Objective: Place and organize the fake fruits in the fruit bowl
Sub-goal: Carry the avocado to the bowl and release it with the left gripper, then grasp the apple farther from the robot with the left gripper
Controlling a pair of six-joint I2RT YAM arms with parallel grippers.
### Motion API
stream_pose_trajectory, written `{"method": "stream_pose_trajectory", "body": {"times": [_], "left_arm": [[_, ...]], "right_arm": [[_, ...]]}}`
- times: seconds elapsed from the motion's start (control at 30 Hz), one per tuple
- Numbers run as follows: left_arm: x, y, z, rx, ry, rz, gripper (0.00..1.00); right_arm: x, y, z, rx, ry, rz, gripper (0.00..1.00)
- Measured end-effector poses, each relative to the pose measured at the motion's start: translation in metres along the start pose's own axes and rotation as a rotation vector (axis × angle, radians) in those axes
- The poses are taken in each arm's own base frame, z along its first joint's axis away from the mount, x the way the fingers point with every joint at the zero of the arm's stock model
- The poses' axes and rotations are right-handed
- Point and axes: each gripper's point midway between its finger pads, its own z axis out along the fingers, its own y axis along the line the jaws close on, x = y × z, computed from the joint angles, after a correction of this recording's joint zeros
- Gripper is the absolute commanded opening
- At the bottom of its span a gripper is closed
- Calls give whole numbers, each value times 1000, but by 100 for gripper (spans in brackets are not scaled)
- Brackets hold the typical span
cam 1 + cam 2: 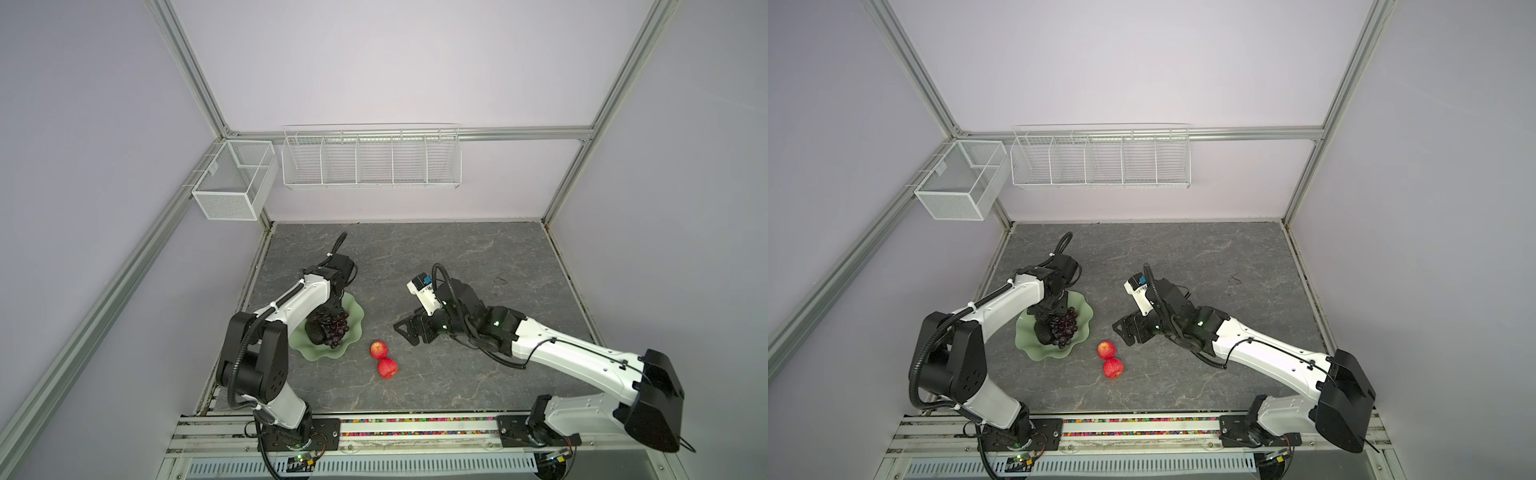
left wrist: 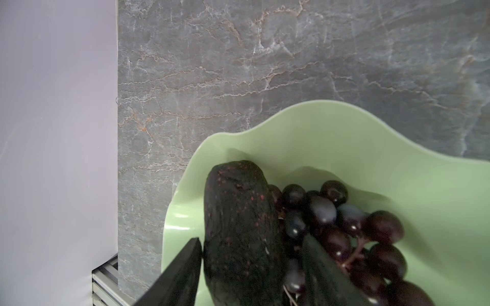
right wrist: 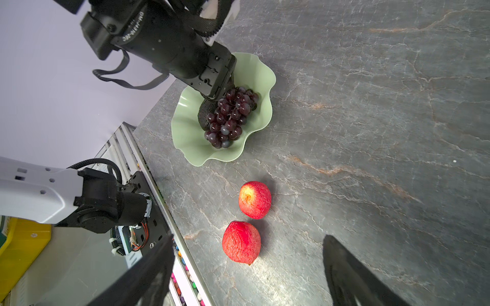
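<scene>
Left gripper (image 2: 251, 238) straddles an avocado (image 2: 236, 201) in the fruit bowl (image 2: 344, 137), seemingly unclamped.

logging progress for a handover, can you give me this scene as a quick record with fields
in bowl: grapes, avocado
on table: two apples, close together, outside the bowl
left gripper: open, jaws either side of the avocado
right gripper: open, empty, near the apples
to place: both apples

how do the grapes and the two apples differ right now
The grapes lie in the fruit bowl; the apples sit on the table beside it. The grapes are a dark purple cluster; the apples are single red fruits. Neither is lifted.
</scene>
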Motion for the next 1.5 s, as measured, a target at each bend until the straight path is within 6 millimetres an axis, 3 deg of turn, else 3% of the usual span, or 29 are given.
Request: {"method": "stream_pose_trajectory", "body": {"times": [0.1, 0.2, 0.33, 0.4, 0.57, 0.67, 1.07, 1.37, 1.5], "left_arm": [[-5, 7, -21, 33, -53, -44, 62], [-8, 5, -56, 106, -144, -66, 62], [5, -45, -111, 371, -262, -3, 62], [27, -66, -118, 472, -250, 23, 62], [95, -114, -110, 584, -113, 120, 64], [114, -134, -112, 616, -72, 148, 64], [123, -156, -91, 560, 9, 89, 64], [129, -171, -64, 497, 57, 87, 63], [130, -172, -58, 475, 57, 83, 55]], "right_arm": [[0, 0, -1, 0, -1, 0, 88], [0, 0, -3, 4, -3, 1, 89], [14, -8, -10, 20, -1, 10, 88], [32, -15, -12, 30, 21, 21, 88], [90, -39, -7, 77, 139, 64, 89], [107, -40, -6, 83, 177, 68, 89], [100, -29, -7, 59, 165, 53, 89], [99, -26, -5, 56, 168, 52, 88], [97, -25, -3, 57, 170, 52, 88]]}}
